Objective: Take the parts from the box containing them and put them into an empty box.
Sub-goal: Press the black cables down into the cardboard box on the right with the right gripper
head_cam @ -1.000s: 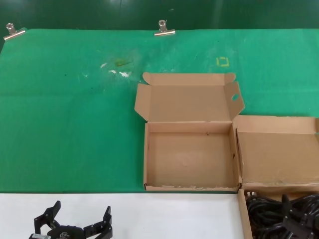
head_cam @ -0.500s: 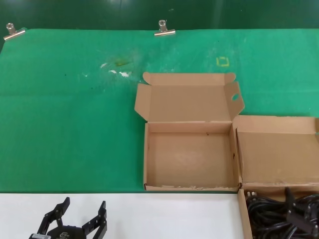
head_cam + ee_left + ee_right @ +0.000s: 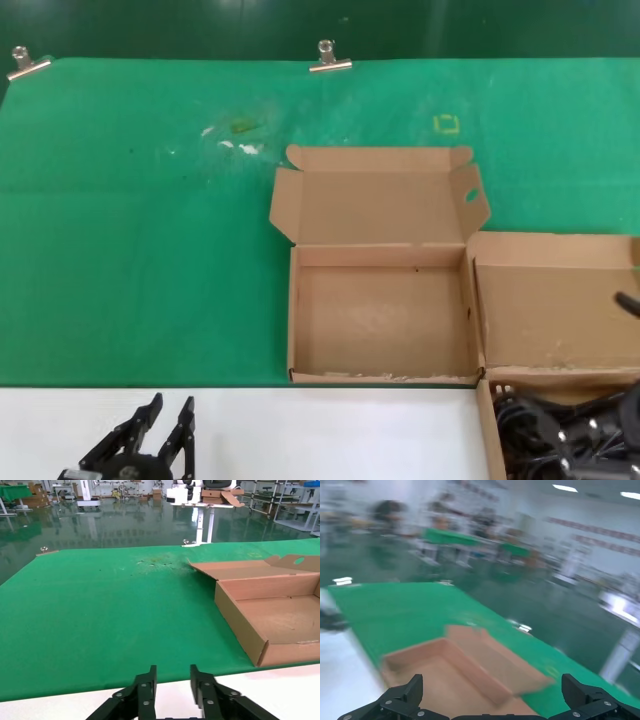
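Note:
The empty box [image 3: 380, 322] lies open at the middle of the green mat, its lid flap pierced by a round hole [image 3: 470, 195]. To its right is the plain-lidded box [image 3: 555, 310]. Black cables [image 3: 545, 442] fill its tray at the bottom right corner. My right gripper [image 3: 630, 405] hangs over that tray at the frame's right edge. In its own wrist view the right gripper [image 3: 492, 692] is open wide and holds nothing. My left gripper [image 3: 165, 425] rests over the white table edge, well left of both boxes. Only a narrow empty gap [image 3: 172, 690] separates its fingers.
Two metal clips [image 3: 329, 57] [image 3: 27, 63] pin the mat's far edge. White scuff marks [image 3: 238, 147] and a small yellow square [image 3: 446, 123] lie behind the boxes. The white table strip [image 3: 300, 430] runs along the front. A brown box [image 3: 450, 675] shows blurred in the right wrist view.
My left gripper's fingers have drawn much closer together. My right gripper has shifted from the middle of the cables towards the right edge of the view.

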Available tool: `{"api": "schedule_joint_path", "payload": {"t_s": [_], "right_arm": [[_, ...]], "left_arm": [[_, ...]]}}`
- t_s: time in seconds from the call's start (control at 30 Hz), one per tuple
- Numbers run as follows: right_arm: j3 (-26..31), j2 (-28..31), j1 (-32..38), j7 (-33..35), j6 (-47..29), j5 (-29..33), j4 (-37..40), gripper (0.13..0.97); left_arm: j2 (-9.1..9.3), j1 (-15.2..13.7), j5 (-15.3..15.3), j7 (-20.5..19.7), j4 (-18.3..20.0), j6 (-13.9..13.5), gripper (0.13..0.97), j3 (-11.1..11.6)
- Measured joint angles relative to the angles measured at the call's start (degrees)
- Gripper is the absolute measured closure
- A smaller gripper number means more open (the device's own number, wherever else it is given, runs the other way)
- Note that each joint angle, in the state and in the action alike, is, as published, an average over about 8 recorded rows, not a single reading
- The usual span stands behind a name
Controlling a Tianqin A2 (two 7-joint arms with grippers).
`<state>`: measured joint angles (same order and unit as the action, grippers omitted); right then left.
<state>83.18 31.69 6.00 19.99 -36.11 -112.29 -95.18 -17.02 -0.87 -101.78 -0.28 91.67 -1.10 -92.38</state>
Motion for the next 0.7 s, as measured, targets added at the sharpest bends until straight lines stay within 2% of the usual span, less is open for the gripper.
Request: {"api": "schedule_joint_path", "payload": {"t_s": [0.17, 0.33, 0.47, 0.7], "right_arm": [[0.6, 7.3, 2.0, 3.6, -9.9, -1.6, 0.6, 0.129], [2.7, 14.8, 4.7, 4.6, -17.3, -1.2, 0.8, 0.129], [5.3, 19.9, 7.2, 3.8, -21.2, 0.3, 0.6, 0.129], [10.8, 26.2, 12.3, 2.9, -25.8, 5.3, 1.4, 0.129]], "left_arm": [[0.0, 0.0, 0.0, 0.0, 0.0, 0.0, 0.789, 0.0], [0.0, 0.0, 0.0, 0.0, 0.0, 0.0, 0.845, 0.0], [0.0, 0.0, 0.0, 0.0, 0.0, 0.0, 0.902, 0.0], [0.0, 0.0, 0.0, 0.0, 0.0, 0.0, 0.935, 0.0]]}}
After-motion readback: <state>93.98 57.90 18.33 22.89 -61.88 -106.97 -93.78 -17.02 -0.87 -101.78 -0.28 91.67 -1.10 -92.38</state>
